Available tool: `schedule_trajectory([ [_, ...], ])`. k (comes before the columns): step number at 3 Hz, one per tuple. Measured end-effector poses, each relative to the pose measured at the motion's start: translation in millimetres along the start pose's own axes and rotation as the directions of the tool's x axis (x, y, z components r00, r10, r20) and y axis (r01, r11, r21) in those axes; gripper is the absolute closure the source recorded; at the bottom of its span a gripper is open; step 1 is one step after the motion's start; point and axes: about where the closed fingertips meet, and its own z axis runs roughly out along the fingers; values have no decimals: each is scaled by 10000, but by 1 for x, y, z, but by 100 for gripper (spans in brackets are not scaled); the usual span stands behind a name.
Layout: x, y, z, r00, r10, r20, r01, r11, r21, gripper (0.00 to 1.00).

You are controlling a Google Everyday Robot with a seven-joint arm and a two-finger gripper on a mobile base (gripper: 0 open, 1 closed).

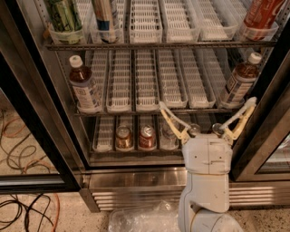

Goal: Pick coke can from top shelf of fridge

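The coke can, red with white script, stands in a tray at the far right of the top shelf, its top cut off by the frame edge. The top shelf is a wire rack carrying long white slotted trays. The fridge has its glass door open. My gripper is open and empty. Its fingers are spread wide in front of the right half of the middle rack, well below the coke can and to its left. The left fingertip is near the rack's front edge.
A green-labelled can and a blue-and-white can stand at the top left. Brown tea bottles flank the middle rack. Short cans sit on the bottom rack. A black door frame stands at left, a plastic bag and cables lie on the floor.
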Motion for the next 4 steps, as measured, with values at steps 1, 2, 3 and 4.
schedule_trajectory([
  [1,-13,-9,-1,9973,-563,461,545,9977,395,0],
  [2,-13,-9,0,9973,-567,460,549,9977,398,0],
  [3,-13,-20,12,9965,-755,361,721,9936,866,0],
  [4,-17,-37,33,9948,-999,187,958,9828,1577,0],
])
